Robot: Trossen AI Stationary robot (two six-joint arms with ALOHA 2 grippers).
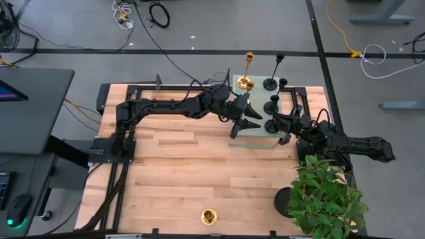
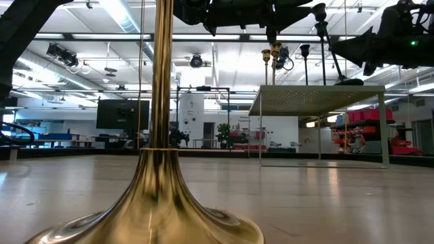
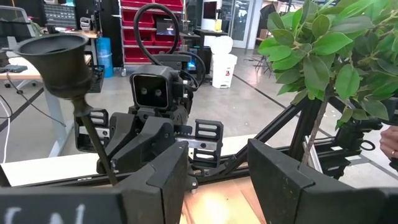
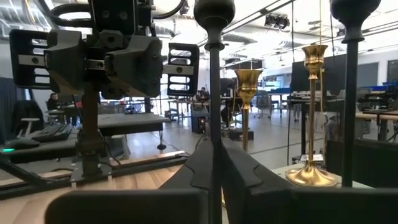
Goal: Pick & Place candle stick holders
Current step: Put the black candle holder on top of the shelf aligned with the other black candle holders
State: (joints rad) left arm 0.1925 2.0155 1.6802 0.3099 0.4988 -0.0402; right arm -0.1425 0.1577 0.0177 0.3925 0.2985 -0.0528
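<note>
Left gripper (image 1: pixel 247 123) sits over the near-left edge of the pale green stand (image 1: pixel 257 127) at the tabletop's (image 1: pixel 172 172) far right; fingers (image 3: pixel 163 180) spread apart, nothing between them

Right gripper (image 1: pixel 283 130) is at the stand's near-right side, fingers (image 4: pixel 200 167) clamped on the thin stem of a black candlestick (image 4: pixel 214 74). In the high view that candlestick's round base (image 1: pixel 272 124) rests on the stand just beside the gripper

Also on the stand: two gold candlesticks standing apart, one at the far-left corner and one nearer along the left side, plus two more black candlesticks: tall (image 1: pixel 275 72) at the far edge, another (image 1: pixel 273 104) mid-stand

One gold candlestick (image 1: pixel 209 216) stands alone near the tabletop's front edge, well apart from the stand; its flared base fills the low view (image 2: pixel 156 203)

A leafy plant (image 1: pixel 327 196) in a black pot (image 1: pixel 285 200) sits at the front-right corner
</note>
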